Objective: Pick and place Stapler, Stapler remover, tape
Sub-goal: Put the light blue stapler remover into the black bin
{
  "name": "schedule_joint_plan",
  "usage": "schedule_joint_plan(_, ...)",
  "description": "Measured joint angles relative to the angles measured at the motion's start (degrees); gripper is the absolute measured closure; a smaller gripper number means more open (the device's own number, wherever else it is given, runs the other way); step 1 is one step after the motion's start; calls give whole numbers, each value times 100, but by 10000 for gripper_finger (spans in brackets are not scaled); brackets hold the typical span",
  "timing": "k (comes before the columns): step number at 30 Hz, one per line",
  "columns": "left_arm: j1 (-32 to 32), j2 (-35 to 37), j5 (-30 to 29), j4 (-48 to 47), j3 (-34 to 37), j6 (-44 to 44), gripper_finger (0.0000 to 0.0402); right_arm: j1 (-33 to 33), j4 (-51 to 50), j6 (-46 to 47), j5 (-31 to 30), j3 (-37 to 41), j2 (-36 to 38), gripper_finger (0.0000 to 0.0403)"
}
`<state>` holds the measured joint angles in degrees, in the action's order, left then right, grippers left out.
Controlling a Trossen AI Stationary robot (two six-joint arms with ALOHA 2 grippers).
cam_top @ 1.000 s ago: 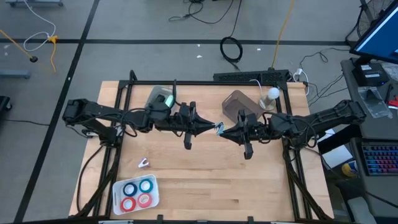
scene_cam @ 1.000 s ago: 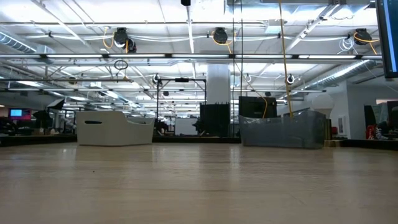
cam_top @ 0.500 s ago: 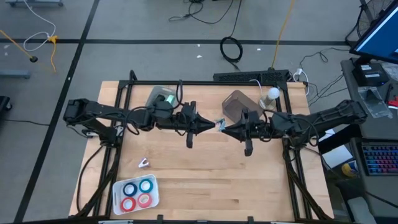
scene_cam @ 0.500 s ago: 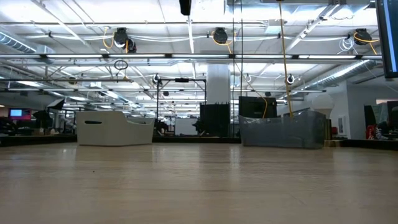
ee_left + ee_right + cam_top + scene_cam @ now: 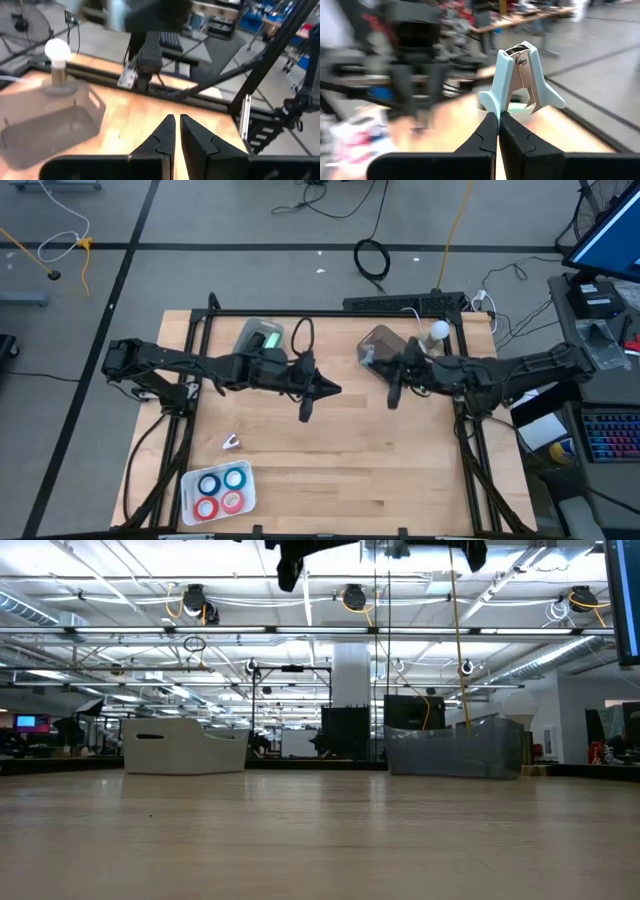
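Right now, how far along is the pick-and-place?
Done: four tape rolls sit in the white tray at the table's front left. In hand: the right claw, above the grey bin, is shut on the staple remover. Left: dropping it; a small pale item lies loose. The left claw is shut, empty.

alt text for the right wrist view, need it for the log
The right gripper, fingers shut, pinches a light blue staple remover that stands up from the fingertips with its metal claws showing. Behind it lie blurred wooden table and grey floor.
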<state>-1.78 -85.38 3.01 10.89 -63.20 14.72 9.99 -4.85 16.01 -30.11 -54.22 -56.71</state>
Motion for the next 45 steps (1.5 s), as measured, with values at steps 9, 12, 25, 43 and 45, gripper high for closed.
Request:
schedule_joint_plan(9,0,7,-111,-254,0,72,376,-1330,-1732,479,177,0,-7,403)
schedule_joint_plan(12,0,7,-111,-163,0,114,376,-1810,-2249,667,576,0,-39,403)
schedule_joint_plan(25,0,11,-116,178,0,772,376,-3500,-3185,461,2617,0,-1207,403)
schedule_joint_plan(43,-1,13,-120,76,-1,808,376,-4160,-3841,-518,3011,-1131,-3338,403)
schedule_joint_plan(45,0,13,-120,77,-2,807,376,-4160,-3874,-528,3001,-1206,-3508,403)
